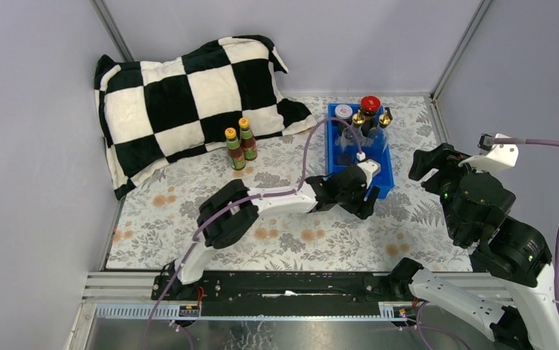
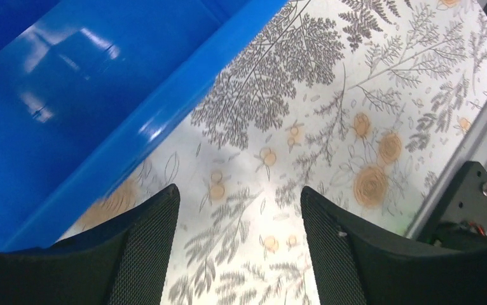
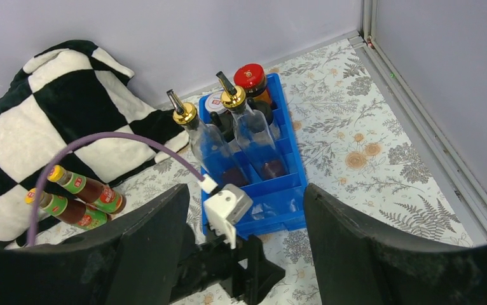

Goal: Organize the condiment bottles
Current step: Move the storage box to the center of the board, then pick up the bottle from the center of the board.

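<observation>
Two orange-capped dark sauce bottles [image 1: 234, 150] [image 1: 247, 139] stand by the pillow; in the right wrist view [image 3: 87, 186] [image 3: 69, 211] they are at the left. The blue tray [image 1: 386, 182] holds two gold-spouted clear bottles [image 3: 212, 149] [image 3: 257, 136], the red-lidded jar [image 3: 250, 75] and the white-lidded jar [image 3: 215, 101] at its far end. I cannot make out the black-capped shakers. My left gripper [image 1: 370, 205] is open and empty, low over the cloth beside the tray's near end [image 2: 240, 197]. My right gripper [image 1: 421, 177] [image 3: 246, 189] is open and empty, raised to the right of the tray.
A black-and-white checked pillow [image 1: 189, 95] fills the back left. The floral cloth [image 1: 298, 233] covers the table. Grey walls close the back and sides. The blue tray wall [image 2: 164, 108] is just behind my left fingers. A metal rail [image 2: 482, 146] runs at the near edge.
</observation>
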Robot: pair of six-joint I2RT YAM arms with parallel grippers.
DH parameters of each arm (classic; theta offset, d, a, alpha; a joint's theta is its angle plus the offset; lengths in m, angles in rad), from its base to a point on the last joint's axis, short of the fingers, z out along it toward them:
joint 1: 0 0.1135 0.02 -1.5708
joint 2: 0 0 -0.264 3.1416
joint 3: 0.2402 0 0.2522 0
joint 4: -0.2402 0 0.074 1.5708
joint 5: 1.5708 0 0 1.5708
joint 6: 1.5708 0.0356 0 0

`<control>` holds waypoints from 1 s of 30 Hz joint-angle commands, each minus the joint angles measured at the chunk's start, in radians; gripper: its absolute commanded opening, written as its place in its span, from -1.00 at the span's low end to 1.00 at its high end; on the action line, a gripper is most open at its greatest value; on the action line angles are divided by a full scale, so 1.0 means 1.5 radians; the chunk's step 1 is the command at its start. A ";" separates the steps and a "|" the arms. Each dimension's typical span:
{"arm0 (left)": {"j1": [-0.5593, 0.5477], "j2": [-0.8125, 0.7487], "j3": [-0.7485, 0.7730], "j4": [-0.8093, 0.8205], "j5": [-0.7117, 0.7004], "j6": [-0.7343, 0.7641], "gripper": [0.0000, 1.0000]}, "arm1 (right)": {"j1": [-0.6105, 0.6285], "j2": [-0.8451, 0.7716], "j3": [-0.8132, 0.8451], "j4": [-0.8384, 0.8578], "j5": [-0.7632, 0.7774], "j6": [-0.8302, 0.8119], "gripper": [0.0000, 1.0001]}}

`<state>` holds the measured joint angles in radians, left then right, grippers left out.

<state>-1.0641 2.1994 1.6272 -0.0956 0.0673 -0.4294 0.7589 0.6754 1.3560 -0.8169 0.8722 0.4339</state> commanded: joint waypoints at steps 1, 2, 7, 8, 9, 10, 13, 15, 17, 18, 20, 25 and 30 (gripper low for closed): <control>-0.017 -0.121 -0.040 -0.041 -0.032 0.010 0.52 | -0.003 0.004 -0.006 0.023 -0.010 -0.004 0.47; -0.023 -0.143 -0.046 -0.055 -0.035 0.009 0.54 | -0.003 0.005 -0.008 0.024 -0.014 -0.004 0.48; -0.042 -0.267 -0.093 -0.102 -0.096 -0.003 0.73 | -0.003 0.035 -0.020 0.043 -0.067 -0.031 0.59; -0.040 -0.290 -0.099 -0.115 -0.120 -0.005 0.82 | -0.003 0.053 -0.021 0.052 -0.092 -0.044 0.62; -0.037 -0.313 -0.103 -0.132 -0.144 -0.006 0.94 | -0.003 0.069 -0.021 0.064 -0.120 -0.062 0.64; -0.030 -0.341 -0.104 -0.151 -0.171 -0.007 0.97 | -0.003 0.086 -0.021 0.078 -0.151 -0.076 0.66; 0.016 -0.406 -0.121 -0.196 -0.216 -0.019 0.97 | -0.003 0.146 -0.010 0.116 -0.232 -0.119 0.71; 0.062 -0.461 -0.154 -0.206 -0.239 -0.028 0.98 | -0.003 0.190 -0.002 0.150 -0.271 -0.141 0.74; 0.119 -0.513 -0.187 -0.212 -0.252 -0.033 0.97 | -0.003 0.235 0.006 0.187 -0.307 -0.161 0.75; 0.151 -0.533 -0.202 -0.216 -0.254 -0.035 0.97 | -0.003 0.257 0.010 0.204 -0.321 -0.168 0.76; 0.204 -0.566 -0.219 -0.234 -0.262 -0.042 0.97 | -0.003 0.309 0.024 0.234 -0.348 -0.179 0.77; 0.266 -0.629 -0.259 -0.268 -0.325 -0.066 0.97 | -0.003 0.438 0.055 0.321 -0.413 -0.207 0.78; 0.323 -0.689 -0.321 -0.270 -0.356 -0.100 0.97 | -0.004 0.585 0.113 0.391 -0.474 -0.236 0.77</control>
<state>-0.6426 1.2270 1.2083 -0.4690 -0.3870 -0.5247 0.7578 1.4296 1.4326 -0.3798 0.2760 0.1452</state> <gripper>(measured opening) 0.986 0.888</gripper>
